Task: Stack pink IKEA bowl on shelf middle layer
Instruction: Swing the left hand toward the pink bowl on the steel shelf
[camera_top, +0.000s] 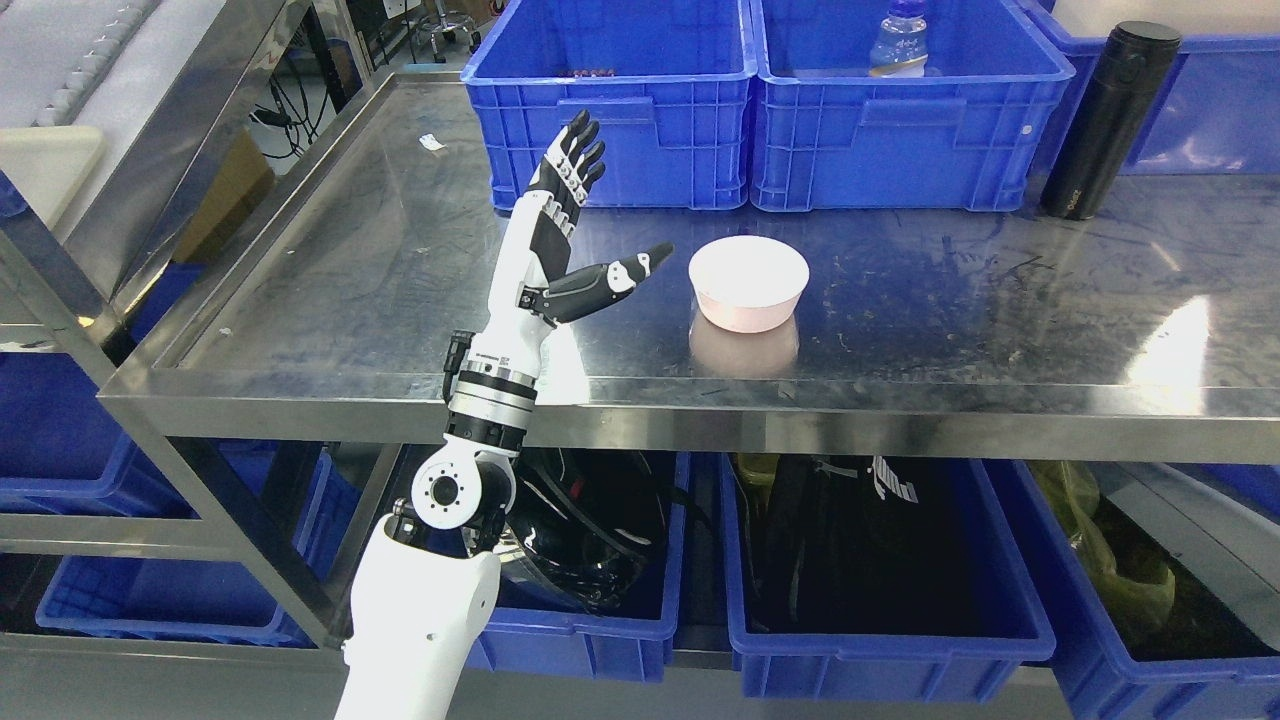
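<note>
Pink round plastic bowl sits upright on the polished stainless-steel shelf, near its front edge, with two blue plastic crates behind it and a tall black cylindrical flask standing well apart to the right; the robot's white-and-black left hand rises just beside the bowl without touching it, fingers straight and spread, thumb pointing at the bowl, gripping nothing
</note>
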